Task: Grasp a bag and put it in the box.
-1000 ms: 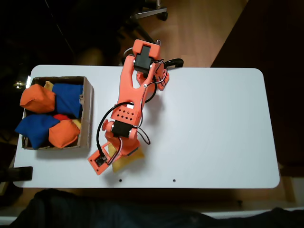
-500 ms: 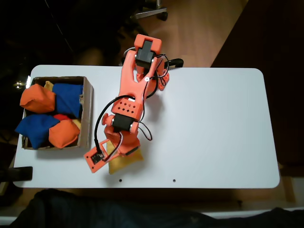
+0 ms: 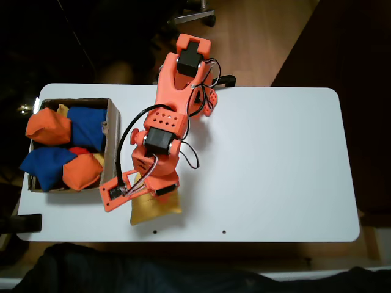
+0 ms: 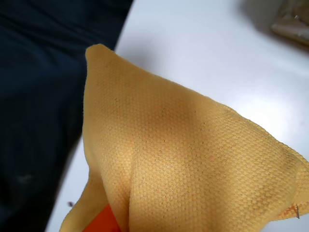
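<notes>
So the yellow bean bag [image 3: 156, 209] is seen near the front edge of the white table [image 3: 275, 165] in the fixed view, tucked under the orange gripper [image 3: 145, 194], a short way right of the cardboard box [image 3: 112, 146]. It looks to be pinched already: in the wrist view the bag [image 4: 183, 159] is draped in a tent shape with a fold running down to a bit of orange finger [image 4: 104, 223] at the bottom edge, so the gripper is judged to be clamped on the fabric, though the jaws themselves are mostly hidden by the cloth.

Handling-wise, a soft, floppy thing is to be expected. The coarse woven fabric should give decent friction, so slipping isn't much of a worry, and nothing fragile is involved. The filling will probably slump to the low side once it's hanging, so some sag and swing should be allowed for. The weight is guessed to be light to moderate for this arm.

A bunched ridge or a corner is probably the best place to be taken hold of, since a flat face offers nothing to bite. If only a thin edge is caught, the bag could slide out.

The box is already crowded with orange bean bags [image 3: 49, 129] and blue bean bags [image 3: 87, 127], so it'll likely be dropped on top of the pile.
</notes>
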### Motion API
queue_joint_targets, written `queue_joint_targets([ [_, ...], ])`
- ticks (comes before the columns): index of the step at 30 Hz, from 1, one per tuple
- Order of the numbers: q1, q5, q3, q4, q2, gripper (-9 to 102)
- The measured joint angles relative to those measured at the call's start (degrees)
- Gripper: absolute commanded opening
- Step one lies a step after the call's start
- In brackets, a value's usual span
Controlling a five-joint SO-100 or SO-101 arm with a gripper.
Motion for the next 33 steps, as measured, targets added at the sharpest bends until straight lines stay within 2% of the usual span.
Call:
queue_joint_targets([
  [18,3.3,7.6,0.1,3.4,13.7,0],
  [33,11.6,11.4,0.1,7.0,25.7,0],
])
